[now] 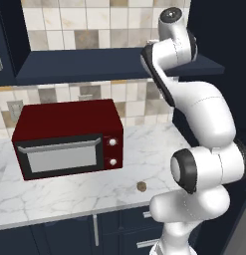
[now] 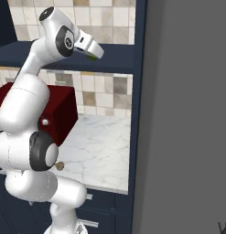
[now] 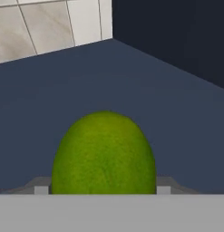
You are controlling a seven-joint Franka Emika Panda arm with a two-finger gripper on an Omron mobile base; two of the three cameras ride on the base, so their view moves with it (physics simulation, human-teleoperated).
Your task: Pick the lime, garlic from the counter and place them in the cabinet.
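1. While the arm reaches up to the cabinet (image 1: 69, 64) in the left base view, the garlic (image 1: 142, 187) sits on the counter (image 1: 69, 191) near the red microwave (image 1: 69, 137).
2. Right base view: the gripper (image 2: 93, 54) holds something green at the shelf.
3. Hand view: the fingers squeeze the lime (image 3: 104, 154) over the shelf.

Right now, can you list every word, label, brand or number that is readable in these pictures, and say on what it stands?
None: no readable text anywhere.
The microwave front and its two knobs carry no lettering.
The lime, the garlic and the cabinet carry no marks.
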